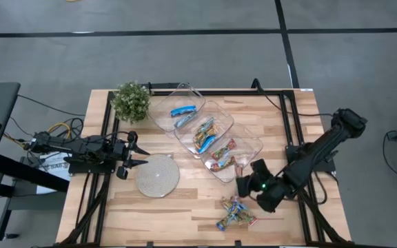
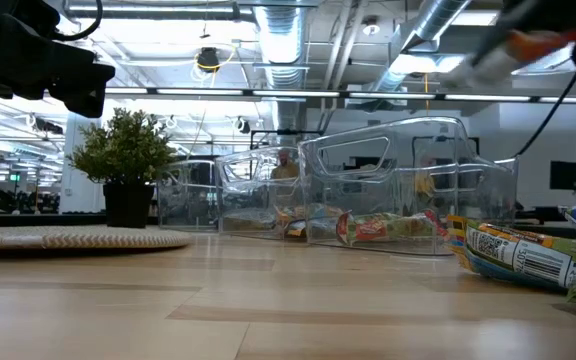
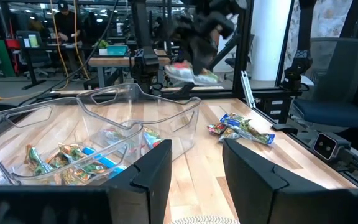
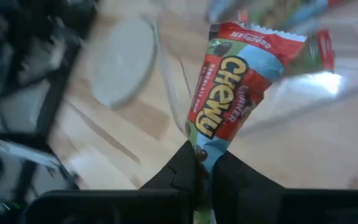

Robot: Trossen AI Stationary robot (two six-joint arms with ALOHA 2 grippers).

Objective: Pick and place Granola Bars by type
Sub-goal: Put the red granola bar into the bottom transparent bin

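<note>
Right wrist view: right gripper (image 4: pixel 202 167) clenched on red granola bar (image 4: pixel 238 81) | tray rim (image 4: pixel 173 93) near | left gripper (image 3: pixel 194 171) parted, empty

Pale wooden table (image 1: pixel 198 207) with straight plank grain. Round disc (image 1: pixel 158 176), speckled light grey. Small plant (image 1: pixel 131 100), green leaves in a black pot (image 2: pixel 128 203). Three clear, colourless trays (image 1: pixel 250 141): the one by the plant shows blue-and-white bars (image 1: pixel 182 110); the other two show mixed green, red and orange wrappers. Loose bars on the table (image 1: pixel 235 213), multicoloured foil. Bar (image 4: pixel 232 74) pinched in the black right gripper (image 4: pixel 199 168): red and light blue wrapper, yellow lettering outlined in black. Left gripper (image 3: pixel 194 171), black.
</note>
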